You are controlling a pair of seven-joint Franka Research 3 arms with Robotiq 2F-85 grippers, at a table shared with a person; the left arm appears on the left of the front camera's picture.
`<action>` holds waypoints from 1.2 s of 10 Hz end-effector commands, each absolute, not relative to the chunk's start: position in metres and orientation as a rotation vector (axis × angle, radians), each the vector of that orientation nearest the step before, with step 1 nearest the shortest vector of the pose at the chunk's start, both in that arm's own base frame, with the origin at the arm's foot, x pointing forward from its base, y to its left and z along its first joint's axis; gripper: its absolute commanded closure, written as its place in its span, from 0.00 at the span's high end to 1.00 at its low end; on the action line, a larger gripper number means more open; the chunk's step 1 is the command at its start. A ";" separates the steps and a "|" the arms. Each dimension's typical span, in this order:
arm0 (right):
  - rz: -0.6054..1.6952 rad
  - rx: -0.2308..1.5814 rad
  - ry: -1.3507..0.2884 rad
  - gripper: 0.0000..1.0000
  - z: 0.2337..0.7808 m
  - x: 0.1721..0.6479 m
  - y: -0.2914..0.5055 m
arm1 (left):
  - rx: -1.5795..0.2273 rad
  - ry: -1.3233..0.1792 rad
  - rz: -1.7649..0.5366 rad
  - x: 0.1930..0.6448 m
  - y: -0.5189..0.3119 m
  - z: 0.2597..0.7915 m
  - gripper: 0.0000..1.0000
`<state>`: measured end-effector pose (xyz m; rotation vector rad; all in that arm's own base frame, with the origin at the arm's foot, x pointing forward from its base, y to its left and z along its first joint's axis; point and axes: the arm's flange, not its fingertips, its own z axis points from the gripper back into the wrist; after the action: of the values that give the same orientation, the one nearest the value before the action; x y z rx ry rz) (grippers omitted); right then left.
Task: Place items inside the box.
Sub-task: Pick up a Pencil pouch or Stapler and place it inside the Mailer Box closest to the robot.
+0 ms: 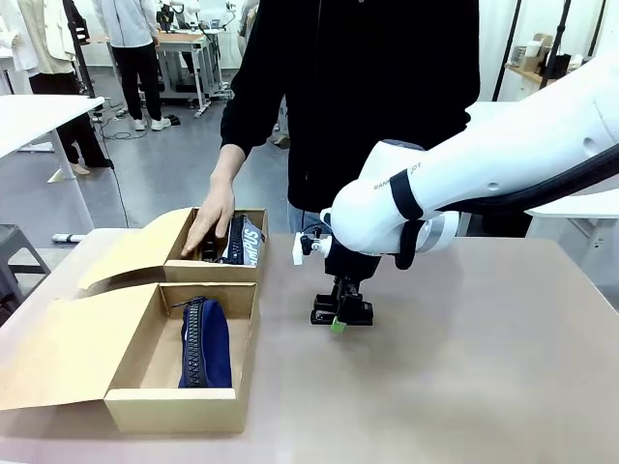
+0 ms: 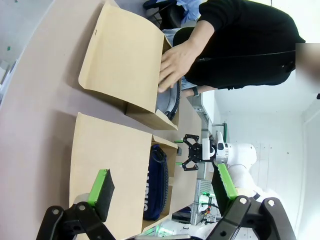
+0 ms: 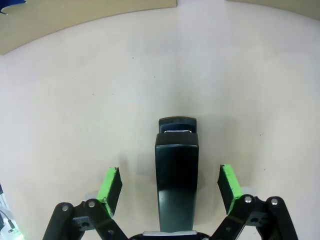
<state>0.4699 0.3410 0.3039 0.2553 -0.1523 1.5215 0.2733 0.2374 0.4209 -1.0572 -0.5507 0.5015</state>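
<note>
A black stapler (image 3: pixel 176 170) lies on the beige table (image 3: pixel 75 100), lengthwise between the green-padded fingers of my right gripper (image 3: pixel 170 176). That gripper is open and straddles the stapler without touching it; it hangs low over the table (image 1: pixel 340 314) to the right of the boxes. In the near cardboard box (image 1: pixel 174 406) lies a navy pouch (image 1: pixel 204 343) with a black zip. The far box (image 1: pixel 218 273) holds a pouch with white lettering (image 1: pixel 249 242), and the person's hand (image 1: pixel 211 227) reaches into it. My left gripper (image 2: pixel 162 187) is open and holds nothing, above the boxes.
Both boxes have their flaps (image 1: pixel 58 353) folded out to the left. The person in black (image 1: pixel 368 97) stands at the far edge. The table's right half (image 1: pixel 503 358) is bare. Other tables and people stand farther off.
</note>
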 end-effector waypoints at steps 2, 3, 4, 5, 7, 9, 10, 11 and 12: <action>1.496 0.232 -0.103 0.66 0.312 0.473 0.337 | -1.076 -0.576 0.485 0.271 0.236 0.420 1.00; 1.498 0.188 -0.092 0.41 0.311 0.472 0.334 | -1.076 -0.576 0.485 0.271 0.236 0.420 1.00; 1.499 0.176 -0.082 0.07 0.311 0.472 0.331 | -1.076 -0.576 0.485 0.271 0.236 0.420 1.00; 1.485 0.184 -0.085 0.00 0.311 0.473 0.327 | -1.076 -0.576 0.485 0.271 0.236 0.420 1.00; 1.480 0.191 -0.079 0.00 0.311 0.473 0.326 | -1.076 -0.576 0.485 0.271 0.236 0.420 1.00; 1.481 0.198 -0.063 0.00 0.311 0.471 0.325 | -1.076 -0.576 0.485 0.271 0.236 0.420 1.00; 1.467 0.196 -0.064 0.00 0.311 0.471 0.324 | -1.076 -0.576 0.485 0.271 0.236 0.420 1.00; 1.447 0.206 -0.065 0.00 0.314 0.470 0.320 | -1.076 -0.576 0.485 0.271 0.236 0.420 1.00; 1.429 0.201 -0.055 0.00 0.321 0.468 0.314 | -1.076 -0.576 0.485 0.271 0.236 0.420 1.00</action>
<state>0.4757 0.3220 0.3110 0.2160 -0.0821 1.4724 0.2733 0.2373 0.4209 -1.0572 -0.5507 0.5015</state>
